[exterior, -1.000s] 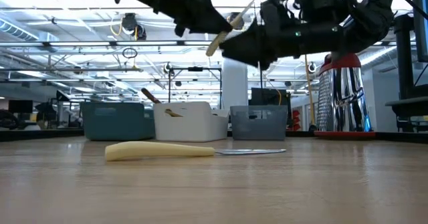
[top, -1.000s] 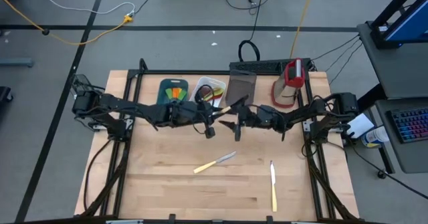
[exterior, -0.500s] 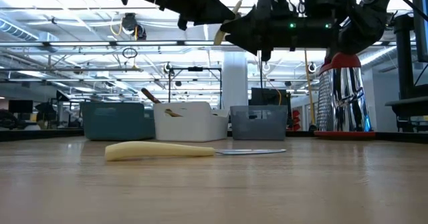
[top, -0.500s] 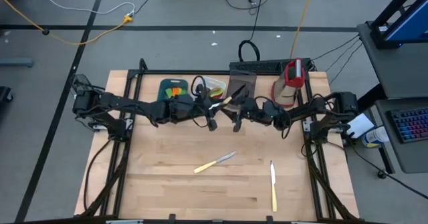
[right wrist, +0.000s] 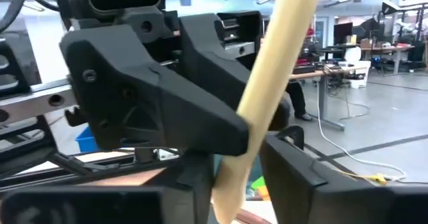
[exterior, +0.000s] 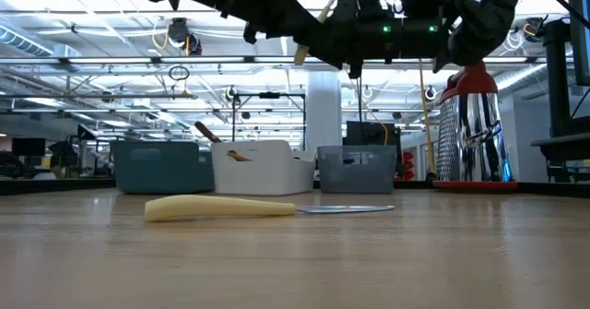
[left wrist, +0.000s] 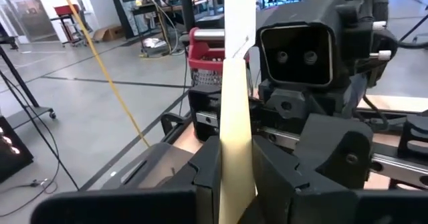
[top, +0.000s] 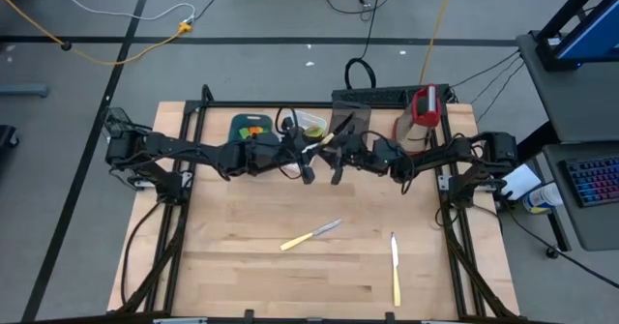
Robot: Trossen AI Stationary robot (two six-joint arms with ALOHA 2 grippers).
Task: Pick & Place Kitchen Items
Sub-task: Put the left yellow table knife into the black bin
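Note:
A pale-handled knife [top: 322,149] is held in the air between my two grippers, above the table in front of the trays. My left gripper [top: 308,169] is shut on it, and my right gripper [top: 338,164] faces it and is closing on the same knife. In the low view the knife's handle [exterior: 312,34] slants high above the table. Two more pale-handled knives lie flat on the table, one in the middle [top: 311,234] and one near the right front [top: 395,266]. The middle one shows in the low view [exterior: 267,207]. My left gripper pinches the knife's pale handle [left wrist: 235,174] between its two fingers. The pale blade [left wrist: 239,17] stands out beyond the fingers, toward the right arm. The knife is lifted clear of the table. My right gripper has the same handle [right wrist: 234,177] between its two fingers, from the opposite side. The handle's rounded free end [right wrist: 297,0] slants out beyond the fingers, toward the left gripper.
At the far edge stand a teal tray [top: 250,129] with coloured utensils, a white tray [top: 308,124], a grey-brown tray [top: 350,121] and a red-and-white upright grater [top: 419,116]. They show in the low view as well: teal [exterior: 161,166], white [exterior: 261,168], grey [exterior: 357,169].
My right gripper has gone up and toward the table's far edge, and now stands around the knife's handle. Both grippers and the knife have gone a little up and toward the trays.

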